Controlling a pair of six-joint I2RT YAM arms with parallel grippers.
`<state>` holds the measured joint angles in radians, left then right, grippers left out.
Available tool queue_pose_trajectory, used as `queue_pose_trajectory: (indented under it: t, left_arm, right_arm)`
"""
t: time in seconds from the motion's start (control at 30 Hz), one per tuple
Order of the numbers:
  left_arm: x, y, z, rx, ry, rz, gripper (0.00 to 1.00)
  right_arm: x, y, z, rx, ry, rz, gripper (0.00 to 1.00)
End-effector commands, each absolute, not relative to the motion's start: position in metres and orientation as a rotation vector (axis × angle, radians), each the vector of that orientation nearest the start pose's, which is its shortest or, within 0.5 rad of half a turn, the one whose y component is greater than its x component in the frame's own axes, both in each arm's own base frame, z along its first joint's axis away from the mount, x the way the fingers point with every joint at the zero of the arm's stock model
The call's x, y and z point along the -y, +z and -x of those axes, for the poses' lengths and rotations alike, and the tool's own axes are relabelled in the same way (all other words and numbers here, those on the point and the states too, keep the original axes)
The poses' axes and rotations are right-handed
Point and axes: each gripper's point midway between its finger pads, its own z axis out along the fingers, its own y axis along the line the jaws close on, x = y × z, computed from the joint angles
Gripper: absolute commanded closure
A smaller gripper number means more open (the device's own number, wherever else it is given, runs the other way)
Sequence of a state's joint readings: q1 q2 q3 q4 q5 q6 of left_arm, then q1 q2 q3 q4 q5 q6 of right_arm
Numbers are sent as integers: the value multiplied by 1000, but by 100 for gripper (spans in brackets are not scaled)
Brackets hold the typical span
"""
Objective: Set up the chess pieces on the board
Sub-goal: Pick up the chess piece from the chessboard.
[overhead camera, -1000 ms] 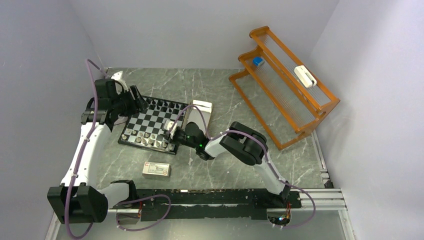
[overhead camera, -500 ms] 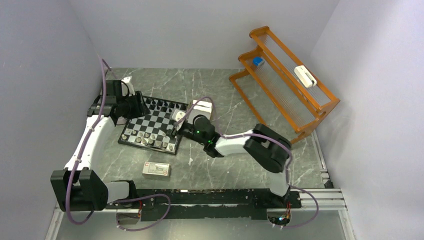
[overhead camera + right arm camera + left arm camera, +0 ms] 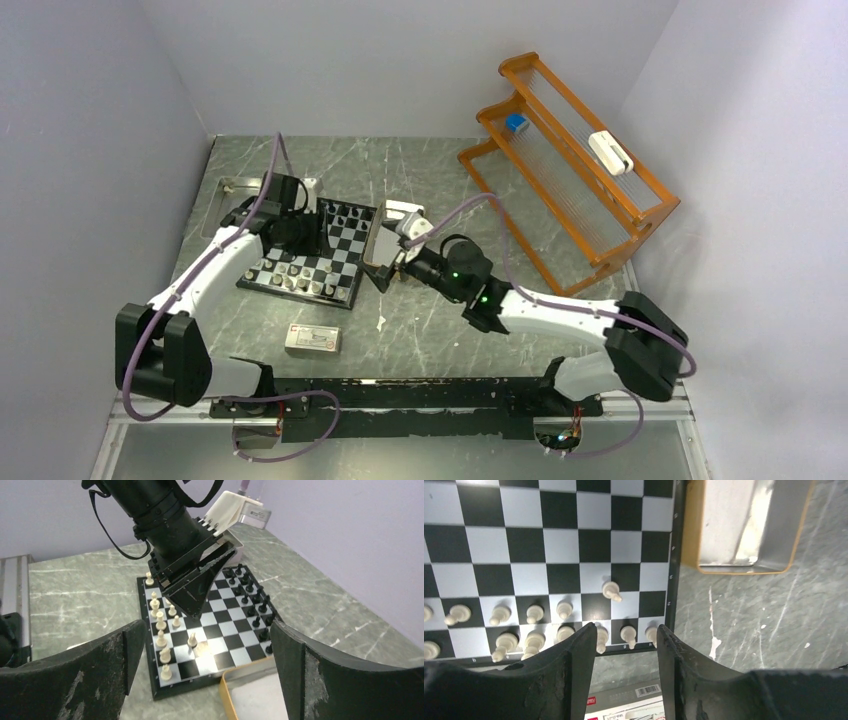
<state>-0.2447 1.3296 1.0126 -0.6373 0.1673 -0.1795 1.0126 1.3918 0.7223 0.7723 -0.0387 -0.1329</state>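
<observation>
Left hand (image 3: 626,630) over pale pieces (image 3: 611,590), fingers (image 3: 569,680) apart, wrist-view only.

This is a robot lab cell, no question: plain lavender wall panels (image 3: 90,120) box in the frame at left, back and right, closing off a grey marble-look tabletop (image 3: 420,170). Along the bottom edge an aluminium rail (image 3: 650,395) carries the left arm (image 3: 200,285) and right arm (image 3: 560,315), with purple cables (image 3: 283,150) looping loose. Staged props sit out: the board (image 3: 345,240) centre-left and an orange rack (image 3: 570,190) upper right.
</observation>
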Motion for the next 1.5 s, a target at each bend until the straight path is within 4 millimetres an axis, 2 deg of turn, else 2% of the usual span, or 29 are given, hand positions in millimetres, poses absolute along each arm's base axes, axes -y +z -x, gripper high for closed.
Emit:
queue_pose_trajectory:
  t: [0.0, 0.13, 0.27, 0.37, 0.47, 0.57, 0.73, 0.93, 1.17, 1.47]
  left_arm:
    - [108, 108, -292, -2583, -302, -134, 46]
    - [119, 97, -289, -2596, -362, -177, 47]
    - [121, 90, -293, -2610, -341, -183, 49]
    - [117, 84, -297, -2611, -296, -168, 49]
    - [121, 80, -301, -2606, -313, -165, 50]
    - [127, 79, -305, -2613, -321, -168, 54]
    - [125, 68, -306, -2662, -276, -105, 60]
    - [119, 55, -302, -2695, -212, -63, 54]
    - [135, 65, -313, -2618, -303, -108, 62]
    - [142, 53, -311, -2671, -308, -139, 68]
  right_arm:
    - [-356, 236, -232, -1350, 692, 847, 0]
    - [-336, 255, -223, -1337, 705, 798, 0]
    - [-327, 268, -211, -1337, 756, 781, 0]
    - [-322, 269, -206, -1345, 771, 775, 0]
    - [-316, 271, -204, -1344, 773, 759, 0]
    - [-312, 273, -203, -1336, 759, 761, 0]
    - [-308, 274, -203, -1325, 742, 758, 0]
    - [-304, 272, -203, -1340, 725, 765, 0]
    - [-299, 271, -203, -1331, 708, 753, 0]
    - [-298, 270, -205, -1342, 697, 752, 0]
